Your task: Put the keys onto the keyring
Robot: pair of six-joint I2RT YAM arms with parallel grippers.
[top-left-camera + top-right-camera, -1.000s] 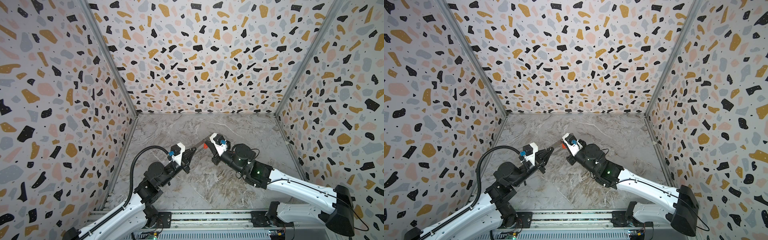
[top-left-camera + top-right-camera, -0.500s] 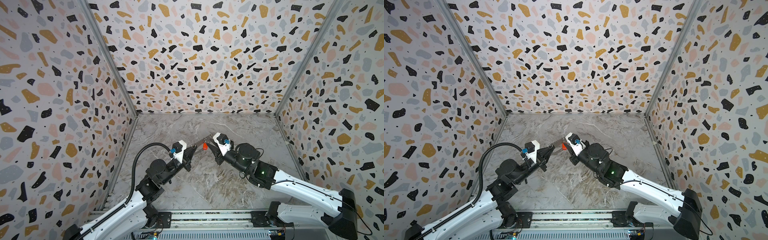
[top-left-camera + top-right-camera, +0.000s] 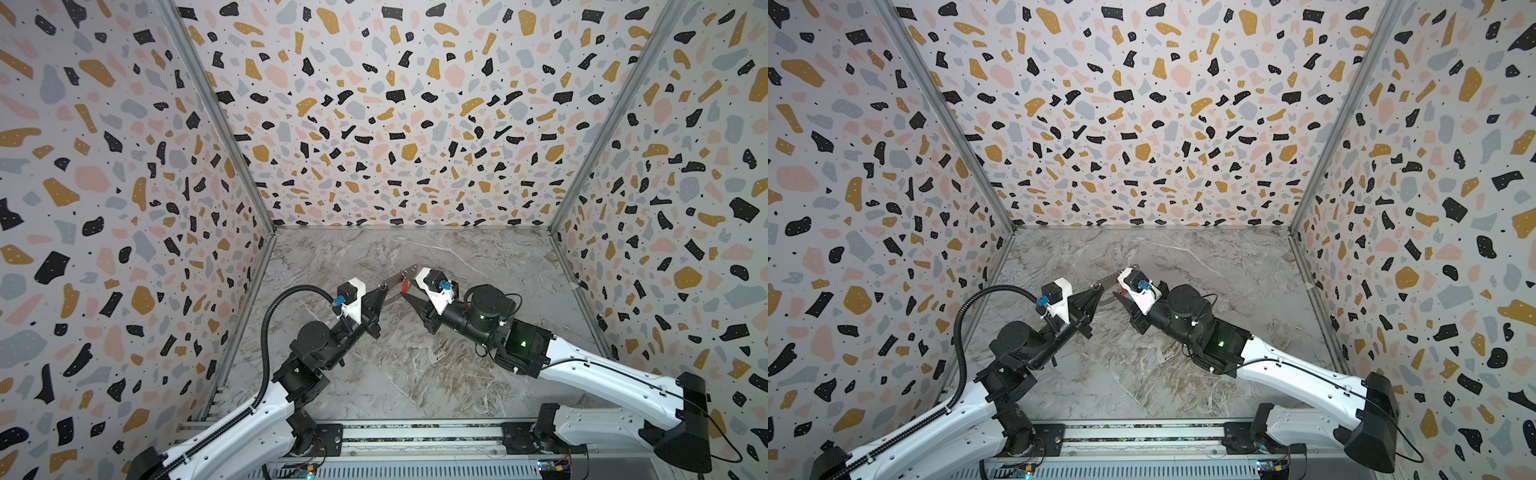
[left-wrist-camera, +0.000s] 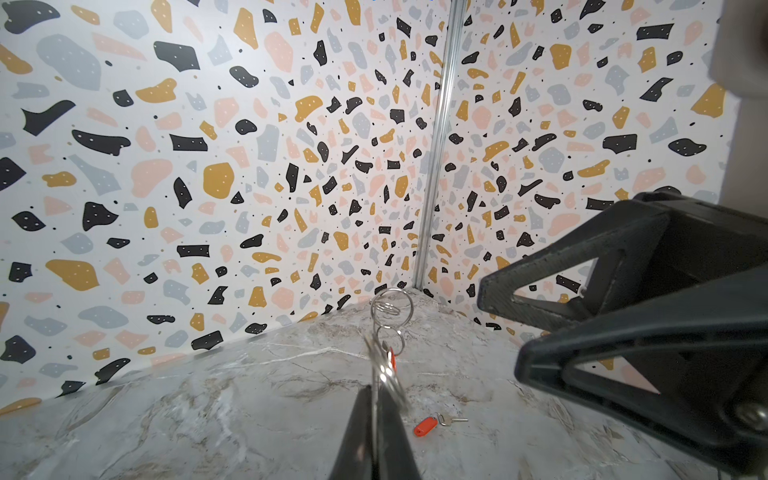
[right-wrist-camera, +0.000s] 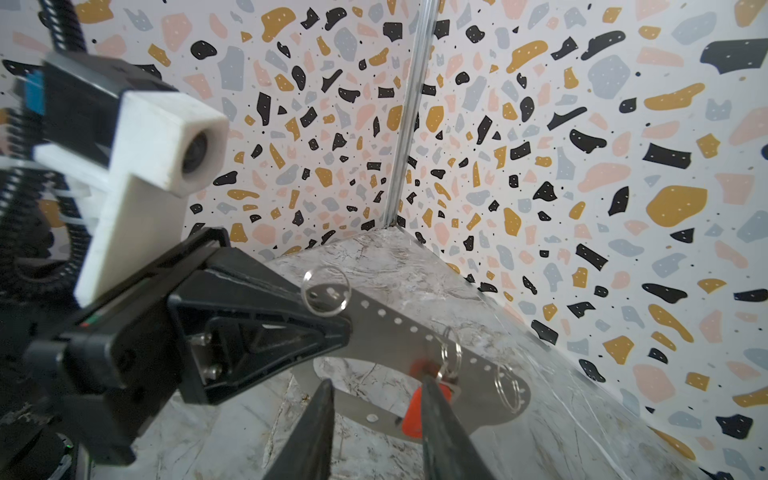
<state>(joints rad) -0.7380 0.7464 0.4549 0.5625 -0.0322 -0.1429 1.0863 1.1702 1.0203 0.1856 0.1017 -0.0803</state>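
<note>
The keyring [image 5: 399, 328], a flat grey metal loop with small holes and split rings, is held up above the table, my left gripper [image 4: 376, 395] shut on one end of it. In both top views it slants up to the right [image 3: 397, 277] [image 3: 1106, 281]. One of the keys [image 5: 411, 415] hangs by its red tag from a small ring on the keyring [image 3: 404, 286]. My right gripper [image 5: 374, 382] is open, one finger against that red tag and nothing between the jaws. The other key [image 4: 426, 426], also red-tagged, lies flat on the marble table.
Terrazzo-patterned walls [image 3: 374, 124] close the marble table [image 3: 415, 365] on three sides. Both arms meet over the middle of the table, the grippers [image 3: 380, 291] [image 3: 409, 297] tip to tip. A metal rail [image 3: 415, 436] runs along the front edge.
My right gripper has opened, letting go of the red-tagged key, which now hangs from the keyring. The left gripper has kept its hold.
</note>
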